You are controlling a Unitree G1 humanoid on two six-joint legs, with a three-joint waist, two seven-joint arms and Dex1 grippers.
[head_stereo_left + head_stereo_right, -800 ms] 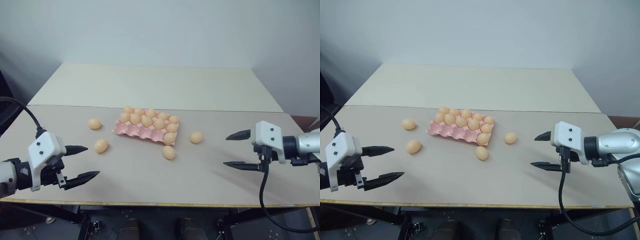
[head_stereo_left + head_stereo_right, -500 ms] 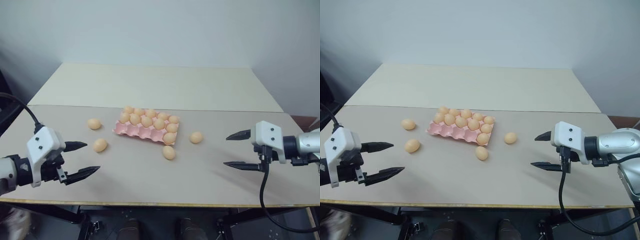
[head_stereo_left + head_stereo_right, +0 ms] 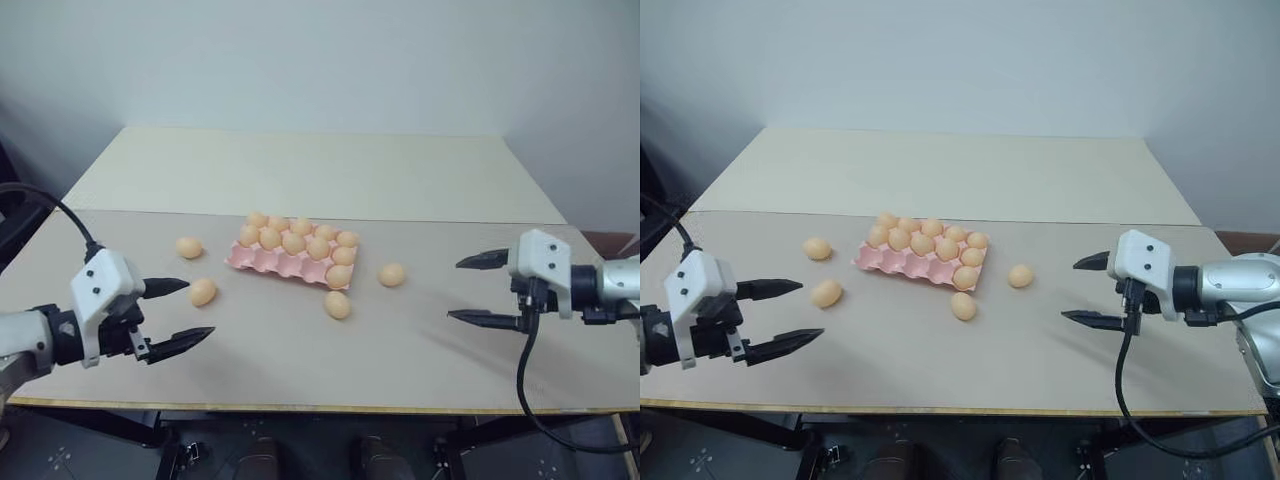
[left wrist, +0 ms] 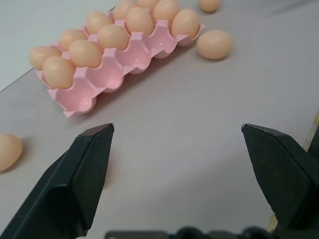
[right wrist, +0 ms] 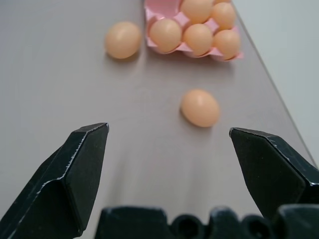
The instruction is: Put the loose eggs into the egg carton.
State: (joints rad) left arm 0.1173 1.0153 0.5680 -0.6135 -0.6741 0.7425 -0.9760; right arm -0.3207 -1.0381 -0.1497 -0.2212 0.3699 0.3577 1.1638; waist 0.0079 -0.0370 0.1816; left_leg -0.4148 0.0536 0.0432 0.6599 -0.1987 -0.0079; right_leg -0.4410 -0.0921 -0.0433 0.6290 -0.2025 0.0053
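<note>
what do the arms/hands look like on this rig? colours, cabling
Both alike: the left hand and the right hand each have two black tapered fingers on a white boxy housing with small dark screw dots. Wrist sections are black, the right forearm silver-grey. A black cable runs to each hand, looping over the left arm and hanging below the right.

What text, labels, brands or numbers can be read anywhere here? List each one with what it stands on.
None: no readable word, number, brand or sign stands anywhere.
The egg carton is plain pink with no lettering.
The loose eggs carry no stamp.
The left gripper and right gripper have unmarked white housings and black fingers.
The table is bare of markings.
</note>
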